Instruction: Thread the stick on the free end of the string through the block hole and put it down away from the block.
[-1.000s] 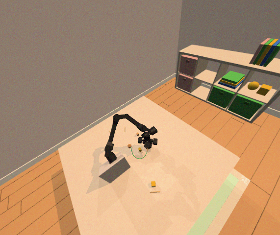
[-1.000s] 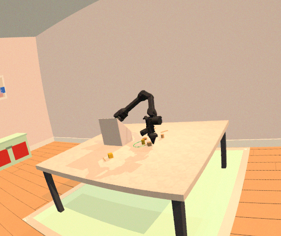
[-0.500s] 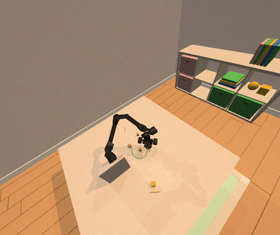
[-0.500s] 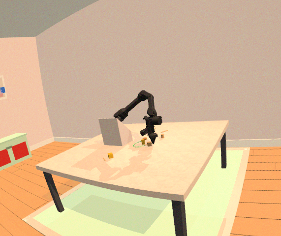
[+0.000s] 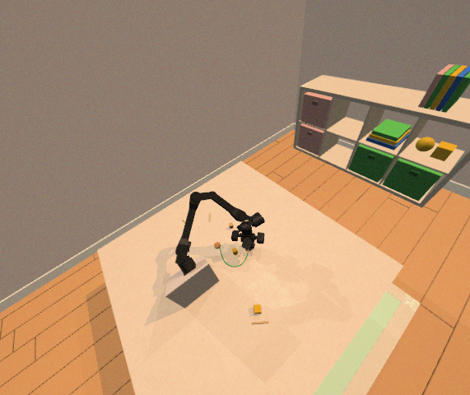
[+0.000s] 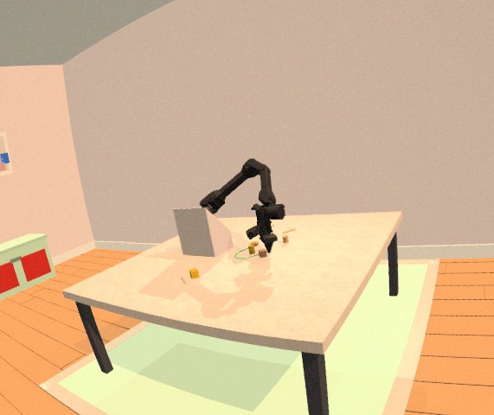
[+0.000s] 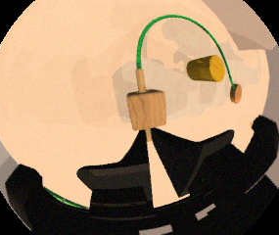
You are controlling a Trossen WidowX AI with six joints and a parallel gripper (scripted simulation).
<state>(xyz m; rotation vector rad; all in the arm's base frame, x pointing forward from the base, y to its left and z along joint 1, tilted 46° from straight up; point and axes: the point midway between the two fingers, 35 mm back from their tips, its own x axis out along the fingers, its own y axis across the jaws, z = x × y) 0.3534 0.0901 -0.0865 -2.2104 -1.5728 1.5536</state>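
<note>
The wooden block (image 7: 147, 110) (image 6: 262, 252) stands on the table; the arm hides it in the top view. The stick (image 7: 140, 80) runs through its hole: the string end sticks out at the far side, the tip at the near side. The green string (image 7: 173, 16) (image 5: 234, 266) (image 6: 235, 256) curves from the stick to the round button (image 7: 236, 93) (image 5: 216, 244) (image 6: 254, 244), all outside the block. My gripper (image 7: 146, 131) (image 5: 248, 248) (image 6: 269, 251) is shut on the stick's protruding tip, close beside the block.
A yellow cylinder (image 7: 205, 69) (image 5: 235, 251) (image 6: 251, 249) stands inside the string's curve. A small wooden piece (image 5: 230, 225) (image 6: 285, 239) and a loose stick (image 5: 209, 217) (image 6: 289, 231) lie farther back. A yellow cube (image 5: 257, 309) (image 6: 194, 273) and another loose stick (image 5: 260, 322) (image 6: 183, 280) lie apart. A grey wedge (image 5: 196, 285) (image 6: 195, 232) stands by the arm's base.
</note>
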